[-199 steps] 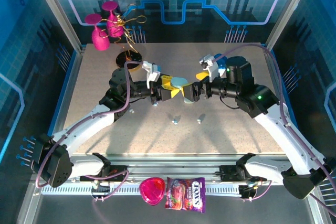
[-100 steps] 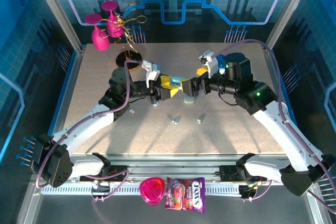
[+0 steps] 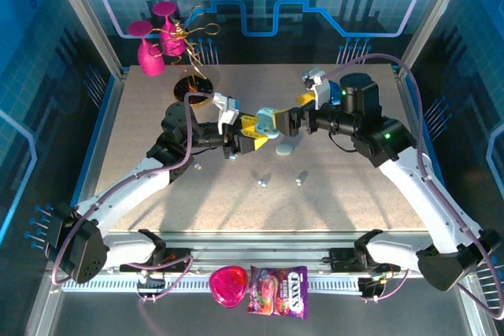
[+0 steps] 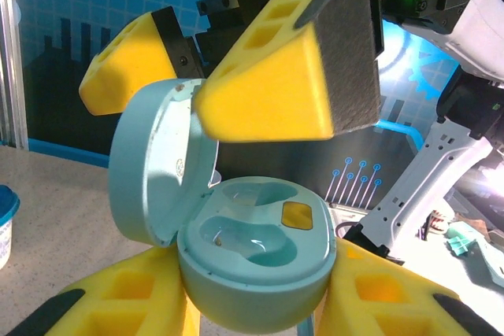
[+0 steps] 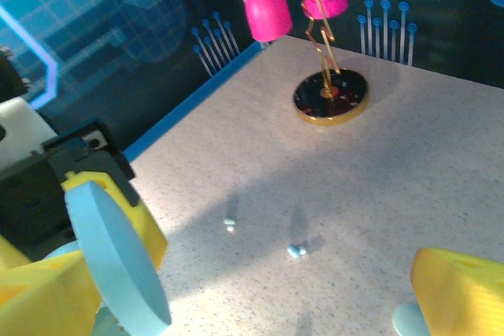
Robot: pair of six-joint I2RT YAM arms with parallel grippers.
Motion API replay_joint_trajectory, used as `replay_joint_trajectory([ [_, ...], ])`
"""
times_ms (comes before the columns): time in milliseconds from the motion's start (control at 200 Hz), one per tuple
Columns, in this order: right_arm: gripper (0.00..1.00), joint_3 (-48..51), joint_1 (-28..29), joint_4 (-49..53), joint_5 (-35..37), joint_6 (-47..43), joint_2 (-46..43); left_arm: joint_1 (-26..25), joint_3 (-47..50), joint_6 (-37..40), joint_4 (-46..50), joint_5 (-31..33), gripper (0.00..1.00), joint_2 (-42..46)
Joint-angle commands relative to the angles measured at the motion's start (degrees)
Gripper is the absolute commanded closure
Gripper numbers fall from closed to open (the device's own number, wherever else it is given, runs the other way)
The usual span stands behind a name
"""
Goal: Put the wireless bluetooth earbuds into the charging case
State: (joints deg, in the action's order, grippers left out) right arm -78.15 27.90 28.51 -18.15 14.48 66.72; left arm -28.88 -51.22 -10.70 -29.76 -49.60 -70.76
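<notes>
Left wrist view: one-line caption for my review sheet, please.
Left hand grips the open charging case, both sockets empty, while the open right hand flanks its raised lid.

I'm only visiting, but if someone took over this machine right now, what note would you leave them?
Left gripper: shut on the case, held above the table; lid open, both sockets empty.
Right gripper: open, jaws either side of the lid.
Earbuds: both loose on the table, nearer the arm bases than the case.
Done: case lifted and open.
Left: pick up each earbud and seat it.
</notes>
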Motion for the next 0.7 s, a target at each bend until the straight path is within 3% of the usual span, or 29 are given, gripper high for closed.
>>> replay_joint_trajectory([
  [0, 0.0, 2.9, -2.1, -7.4, -9.0, 4.6, -3.9, 0.1, 1.2, 2.3, -2.6, -0.8, 0.68, 1.5],
  [130, 0.0, 7.9, -4.4, -15.2, -13.7, 11.2, -7.6, 0.6, 2.2, 2.0, -4.4, 0.8, 0.68, 1.8],
  [305, 0.0, 13.9, -7.5, -10.7, 2.0, 15.3, -13.4, 1.9, 4.9, 1.5, -7.9, 3.2, 0.69, 3.9],
  [545, 0.0, 22.4, -9.0, -5.1, 7.7, 19.1, -13.7, 2.2, 9.9, 3.2, -10.0, 7.7, 0.69, 8.6],
  [695, 0.01, 28.6, -5.1, -7.5, 11.3, 22.1, -13.0, 2.2, 11.4, 3.7, -10.3, 9.8, 0.69, 11.2],
])
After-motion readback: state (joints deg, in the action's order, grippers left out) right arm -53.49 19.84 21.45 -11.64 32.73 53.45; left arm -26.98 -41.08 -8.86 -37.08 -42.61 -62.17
